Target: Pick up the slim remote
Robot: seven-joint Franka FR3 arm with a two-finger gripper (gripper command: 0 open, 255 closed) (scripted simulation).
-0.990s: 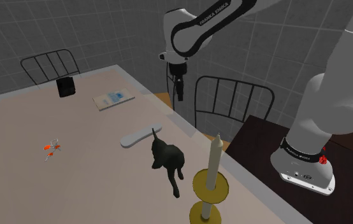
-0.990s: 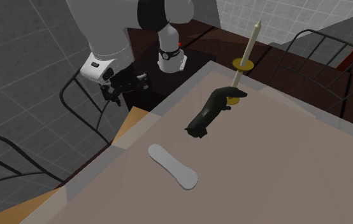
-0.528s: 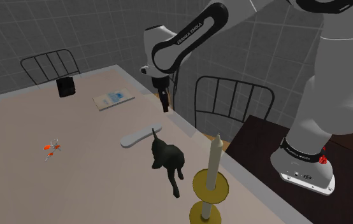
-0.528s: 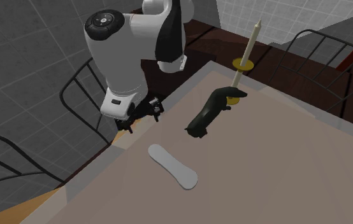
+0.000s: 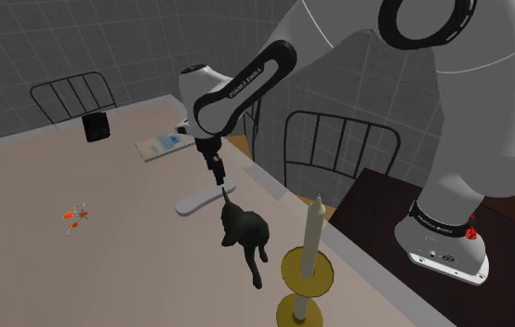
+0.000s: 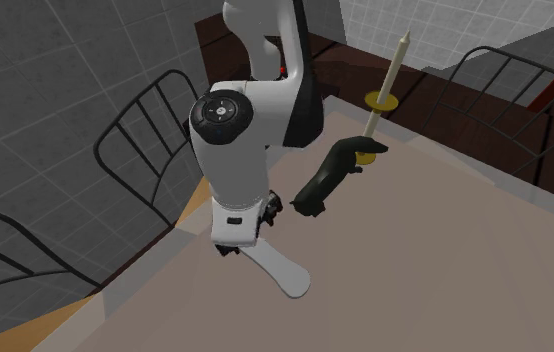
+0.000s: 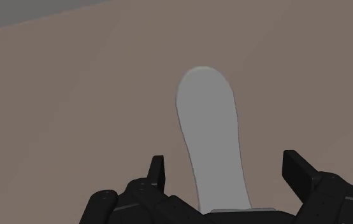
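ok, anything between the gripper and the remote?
Nothing. In the wrist view the grey remote lies straight ahead of the open gripper, with nothing over it and bare table on either side.

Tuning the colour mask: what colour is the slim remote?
Plain light grey; the remote shows best in the wrist view.

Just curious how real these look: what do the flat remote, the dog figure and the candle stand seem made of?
The remote is plain matte light grey, with no buttons or texture drawn: material unclear. The dog figure is uniform black with little shine, perhaps ceramic or plastic. The candle stand is dull gold, suggesting brass, though maybe only coloured so.
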